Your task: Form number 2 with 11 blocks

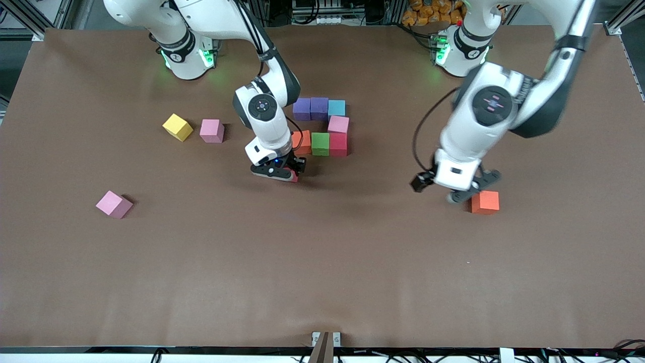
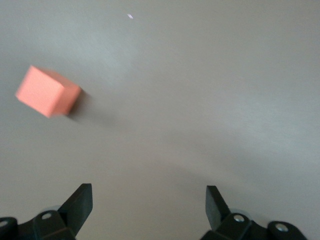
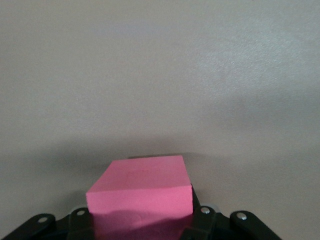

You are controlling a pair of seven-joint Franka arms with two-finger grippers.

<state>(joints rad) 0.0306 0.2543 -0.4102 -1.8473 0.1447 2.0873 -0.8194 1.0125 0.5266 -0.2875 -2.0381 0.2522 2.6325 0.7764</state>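
The right gripper [image 1: 288, 174], low over the brown tabletop [image 1: 322, 272] just nearer the camera than the orange cube [image 1: 302, 141] of the part-built number 2 [image 1: 322, 128], had its fingers closed on a matte red-pink cube [image 3: 142, 192], which could nudge that cube's row askew if set down crooked. The left gripper [image 2: 149, 202], fingers spread wide and empty, hung beside a loose orange cube [image 1: 485, 201] toward the left arm's end and might knock it away. No brand, label or writing was readable.
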